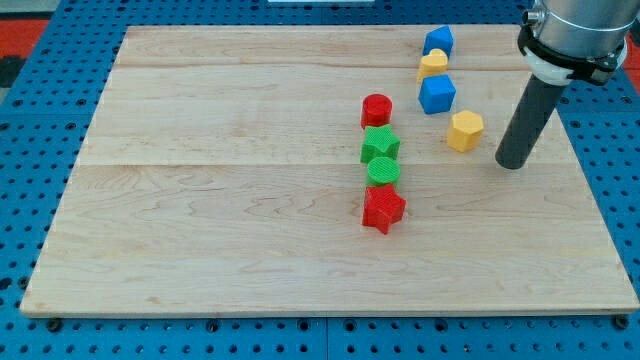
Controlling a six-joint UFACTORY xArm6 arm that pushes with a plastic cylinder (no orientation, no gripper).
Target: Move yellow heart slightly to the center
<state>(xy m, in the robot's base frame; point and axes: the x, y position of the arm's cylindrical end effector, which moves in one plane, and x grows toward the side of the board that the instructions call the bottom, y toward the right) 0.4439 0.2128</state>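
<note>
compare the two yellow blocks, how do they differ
The yellow heart sits nearer the view's top, wedged between two blue blocks, and, seemingly touching both. The yellow hexagon stands alone lower down, to the view's right. The heart has a notched top and the hexagon flat sides. My tip is right of the hexagon, far closer to it than to the heart. Both are the same yellow and similar in size.

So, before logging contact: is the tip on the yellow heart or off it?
Off. My tip stands apart, toward the view's lower right of the yellow heart, bare board between.
</note>
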